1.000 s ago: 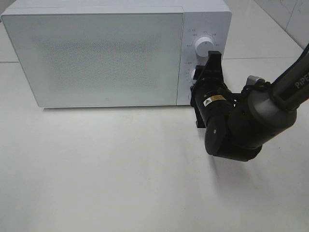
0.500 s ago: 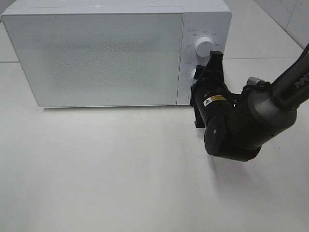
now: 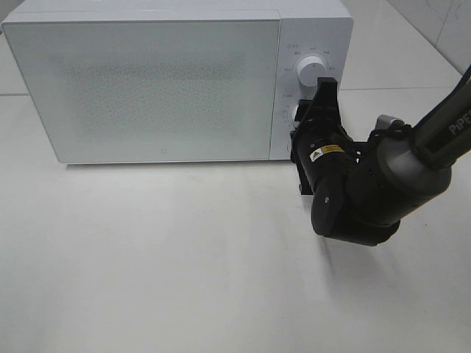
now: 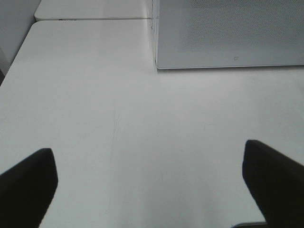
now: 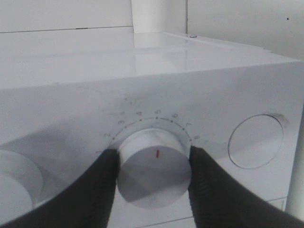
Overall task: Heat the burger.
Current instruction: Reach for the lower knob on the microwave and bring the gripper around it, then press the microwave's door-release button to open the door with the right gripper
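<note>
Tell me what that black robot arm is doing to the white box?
That white box is a microwave, and its door is shut. The right gripper is pinching the lower dial on the control panel, one finger on each side, as if to turn it. The upper dial is not being touched. The left gripper is open over the bare table, holding nothing. No burger shows anywhere, and the frosted door hides whatever is inside.
</note>
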You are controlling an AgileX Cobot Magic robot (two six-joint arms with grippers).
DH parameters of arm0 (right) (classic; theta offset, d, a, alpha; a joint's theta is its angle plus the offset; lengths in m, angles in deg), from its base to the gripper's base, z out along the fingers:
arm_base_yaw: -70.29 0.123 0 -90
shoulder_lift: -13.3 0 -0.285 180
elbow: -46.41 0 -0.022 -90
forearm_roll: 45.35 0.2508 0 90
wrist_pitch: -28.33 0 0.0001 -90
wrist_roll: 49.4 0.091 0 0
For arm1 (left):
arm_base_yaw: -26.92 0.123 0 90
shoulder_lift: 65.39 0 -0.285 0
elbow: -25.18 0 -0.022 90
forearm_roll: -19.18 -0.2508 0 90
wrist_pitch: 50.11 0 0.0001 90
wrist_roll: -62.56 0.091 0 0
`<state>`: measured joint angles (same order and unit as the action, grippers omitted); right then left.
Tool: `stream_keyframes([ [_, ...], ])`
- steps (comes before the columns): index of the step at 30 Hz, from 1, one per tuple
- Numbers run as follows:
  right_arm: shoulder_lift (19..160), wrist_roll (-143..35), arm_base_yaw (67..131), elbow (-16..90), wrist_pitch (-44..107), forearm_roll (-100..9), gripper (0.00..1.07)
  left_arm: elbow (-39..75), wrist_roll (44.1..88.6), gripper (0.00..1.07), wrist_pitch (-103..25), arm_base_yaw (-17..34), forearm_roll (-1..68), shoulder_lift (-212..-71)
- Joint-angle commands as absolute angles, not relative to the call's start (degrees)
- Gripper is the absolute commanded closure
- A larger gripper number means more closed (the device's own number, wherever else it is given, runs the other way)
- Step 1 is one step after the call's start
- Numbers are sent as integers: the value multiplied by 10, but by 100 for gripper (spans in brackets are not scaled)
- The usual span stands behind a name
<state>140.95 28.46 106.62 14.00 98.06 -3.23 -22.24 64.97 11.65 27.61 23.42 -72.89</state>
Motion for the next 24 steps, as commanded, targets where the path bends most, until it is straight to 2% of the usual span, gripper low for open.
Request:
stream_keyframes([
  [1, 1397, 270, 1070, 148, 1084, -40, 69, -224, 646, 9, 111, 278, 233, -718],
  [2, 1397, 270, 1070, 148, 1084, -40, 69, -224, 646, 9, 111, 278, 233, -718],
  [4, 1397, 270, 1070, 147, 1084, -40, 58, -224, 646, 9, 111, 278, 233, -718],
  [7, 1397, 270, 1070, 147, 1084, -40, 54, -224, 646, 9, 111, 278, 233, -718],
  [8, 1397, 269, 1070, 147, 1084, -40, 47, -224, 646, 9, 111, 278, 233, -718],
  [12, 1397, 267, 1070, 145, 1081, -41, 35, -224, 646, 9, 111, 278, 233, -718],
  [15, 1393, 260, 1071, 131, 1076, -48, 32, -224, 646, 9, 111, 278, 233, -718],
  [24, 1353, 229, 1077, 88, 1051, -86, 32, -224, 646, 9, 111, 278, 233, -718],
])
